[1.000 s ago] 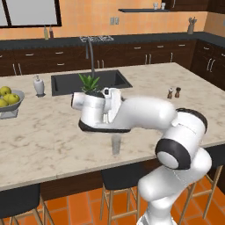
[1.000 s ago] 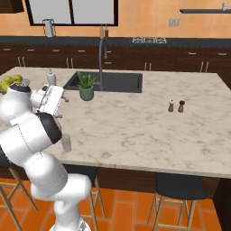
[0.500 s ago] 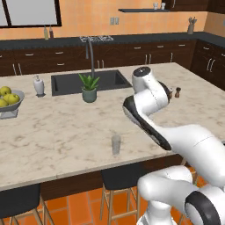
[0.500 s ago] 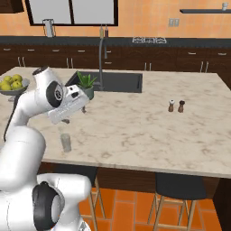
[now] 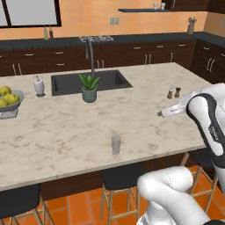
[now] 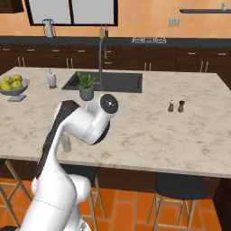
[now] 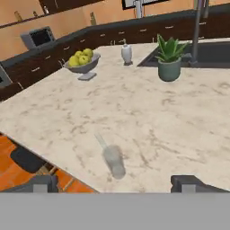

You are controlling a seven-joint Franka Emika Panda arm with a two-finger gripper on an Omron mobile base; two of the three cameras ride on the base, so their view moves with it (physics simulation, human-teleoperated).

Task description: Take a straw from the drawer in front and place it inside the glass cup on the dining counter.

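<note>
The glass cup (image 5: 116,144) stands upright near the front edge of the dining counter (image 5: 66,132). In the hand view the glass cup (image 7: 113,161) sits low in the middle, and the straw (image 7: 101,140), a thin pale stick, slants up out of its rim. My gripper (image 7: 117,183) is open, its two dark fingertips far apart with nothing between them, and it is drawn back from the cup. In the left base view the gripper (image 5: 161,114) hangs over the counter's right side, pointing left, well right of the cup. My arm partly hides the glass cup (image 6: 66,143) in the right base view.
A potted plant (image 5: 89,88) stands by the sunken sink (image 5: 90,81) with its faucet. A fruit bowl (image 5: 7,102) and a white soap bottle (image 5: 39,85) are at the left. Salt and pepper shakers (image 5: 173,92) stand at the right. Stools (image 5: 121,176) line the front.
My arm has swung from right above the glass cup up and away to the right side of the counter. The cup has stayed in place.
</note>
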